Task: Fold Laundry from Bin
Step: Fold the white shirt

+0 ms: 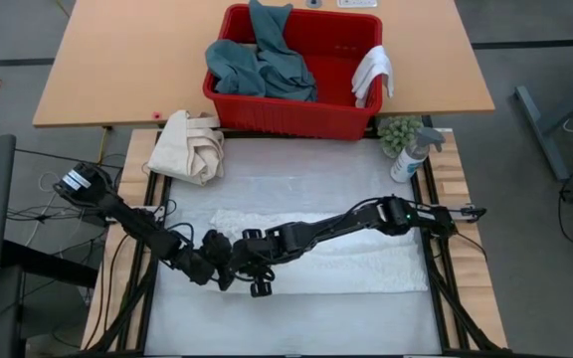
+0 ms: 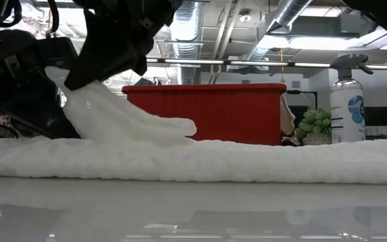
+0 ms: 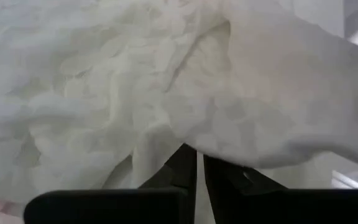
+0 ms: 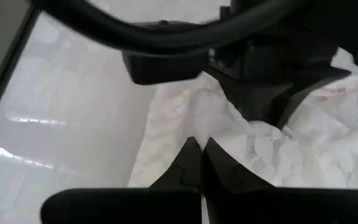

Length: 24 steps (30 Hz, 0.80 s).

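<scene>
**Insp:** Status, near side first. Pincers?

**Me:** Both low at the near-left part of my white desk [image 1: 296, 313], close together over the left end of the white towel [image 1: 366, 261]. My left pincer [image 1: 229, 281] is clenched on a fold of that towel; in the left wrist view the cloth bunches right at my fingertips [image 3: 188, 163]. My right pincer [image 1: 257, 288] is clenched too, tips pinched onto the towel edge just beside the left one. The right arm reaches across from the right side of the desk.

**Insp:** Towel condition?

**Me:** Laid flat as a long band across the desk, left to right. Only the left end is lifted; the low view shows it pulled up into a peak [image 2: 106, 107] under my pincers, rest lying on the surface.

**Insp:** Farther back?

**Me:** Cream canvas bundle [image 1: 191, 145] at the far-left corner of my desk. Spray bottle [image 1: 412, 156] at the far-right corner, w/ a small green plant [image 1: 399, 131] just behind it.

**Insp:** Bin?

**Me:** Red bin [image 1: 286, 111] on the wooden desk [image 1: 117, 60] beyond mine, at its near edge, approx. centre. Teal-green garment [image 1: 259, 65] heaped in its left half, part draped up over the far rim. Small white cloth [image 1: 373, 74] hangs over the right rim. Other contents: can't tell.
</scene>
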Available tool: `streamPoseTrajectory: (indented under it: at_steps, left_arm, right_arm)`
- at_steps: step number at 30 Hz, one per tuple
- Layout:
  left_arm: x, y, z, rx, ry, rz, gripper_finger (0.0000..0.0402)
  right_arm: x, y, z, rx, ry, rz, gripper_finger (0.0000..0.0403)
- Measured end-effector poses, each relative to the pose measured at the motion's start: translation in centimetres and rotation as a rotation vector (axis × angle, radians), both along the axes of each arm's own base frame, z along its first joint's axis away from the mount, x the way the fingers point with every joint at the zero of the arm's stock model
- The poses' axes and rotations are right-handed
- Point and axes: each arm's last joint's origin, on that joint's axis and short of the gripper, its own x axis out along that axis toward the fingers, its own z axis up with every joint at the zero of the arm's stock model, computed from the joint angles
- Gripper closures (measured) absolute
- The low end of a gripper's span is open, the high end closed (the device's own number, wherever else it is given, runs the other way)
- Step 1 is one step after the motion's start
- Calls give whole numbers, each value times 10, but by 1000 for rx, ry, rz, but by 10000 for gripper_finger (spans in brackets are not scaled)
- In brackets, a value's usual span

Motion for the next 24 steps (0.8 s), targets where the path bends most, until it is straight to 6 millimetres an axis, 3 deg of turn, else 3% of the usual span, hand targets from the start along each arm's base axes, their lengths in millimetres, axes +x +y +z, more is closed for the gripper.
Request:
streamPoseTrajectory:
  at_steps: [15,24]
  left_arm:
    - [-1,6,-4,-35,91,-33,384]
    - [-6,15,7,-26,92,-5,384]
  right_arm:
    - [5,1,-14,58,-14,18,382]
    - [10,0,-25,109,-7,25,382]
